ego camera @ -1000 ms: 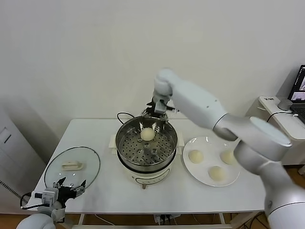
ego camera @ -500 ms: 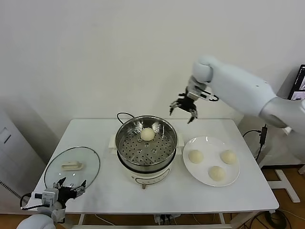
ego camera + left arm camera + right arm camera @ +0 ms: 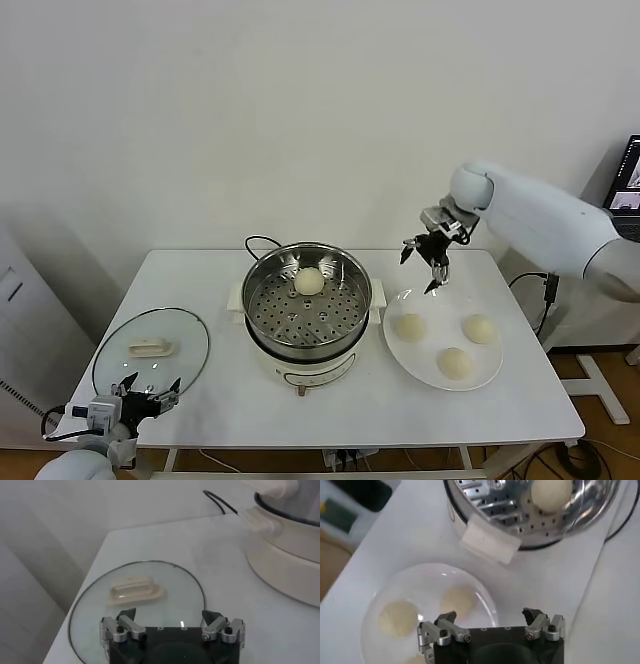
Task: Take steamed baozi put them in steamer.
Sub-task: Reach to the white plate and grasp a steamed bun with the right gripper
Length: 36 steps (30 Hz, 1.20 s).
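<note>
Item: steamed baozi, four. One bun [image 3: 309, 281] lies on the perforated tray inside the steamer [image 3: 307, 300], toward its far rim, well to the left of the right pincer [image 3: 428, 262]. Three more rest on the white plate [image 3: 492, 377]: the nearest bun [image 3: 410, 327] just below and in front of that pincer, the other two [image 3: 480, 328] [image 3: 456, 362] farther to its right and front.

Handling, as judged: light, soft, easily dented, skin smooth and likely a little tacky. Best taken across the widest part of the dome, from above, with gentle closing; a hard squeeze would crush it, a grip too high could let it slip out.

Right pincer: hangs above the far edge of the plate, fingers spread wide, nothing held.

Left pincer [image 3: 172, 629]: parked low at the near edge of the table, wide and empty, the glass lid [image 3: 140, 592] lying flat just ahead of it.

Views: the head view gives all four buns and both arms; the right wrist view looks straight down on plate buns and the steamer's white handle [image 3: 490, 545]; the left wrist view shows no bun at all.
</note>
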{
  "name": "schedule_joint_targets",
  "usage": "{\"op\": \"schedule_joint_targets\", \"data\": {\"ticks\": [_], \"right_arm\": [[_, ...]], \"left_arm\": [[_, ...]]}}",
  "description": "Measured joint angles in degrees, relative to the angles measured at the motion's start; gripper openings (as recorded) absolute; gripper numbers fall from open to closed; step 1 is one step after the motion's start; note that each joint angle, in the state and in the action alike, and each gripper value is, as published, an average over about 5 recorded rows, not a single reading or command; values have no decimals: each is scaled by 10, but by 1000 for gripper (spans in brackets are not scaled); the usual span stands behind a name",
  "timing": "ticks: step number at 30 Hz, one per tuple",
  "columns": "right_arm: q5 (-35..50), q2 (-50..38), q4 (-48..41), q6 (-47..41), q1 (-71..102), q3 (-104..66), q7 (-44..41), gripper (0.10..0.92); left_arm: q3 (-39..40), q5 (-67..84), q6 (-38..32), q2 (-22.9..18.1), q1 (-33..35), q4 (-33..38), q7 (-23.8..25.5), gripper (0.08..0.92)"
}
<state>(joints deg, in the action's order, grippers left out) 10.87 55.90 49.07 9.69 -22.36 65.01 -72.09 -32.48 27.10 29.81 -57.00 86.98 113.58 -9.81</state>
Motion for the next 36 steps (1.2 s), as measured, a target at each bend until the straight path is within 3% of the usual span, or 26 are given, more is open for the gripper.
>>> {"op": "schedule_joint_targets", "data": {"ticks": [23, 36], "right_arm": [[-68, 48, -99, -33, 137, -98, 27, 815], [-99, 61, -125, -31, 166, -138, 37, 604]], "left_arm": [[4, -2, -1, -1, 2, -4, 1, 823], [5, -5, -1, -1, 6, -2, 1, 823]]}}
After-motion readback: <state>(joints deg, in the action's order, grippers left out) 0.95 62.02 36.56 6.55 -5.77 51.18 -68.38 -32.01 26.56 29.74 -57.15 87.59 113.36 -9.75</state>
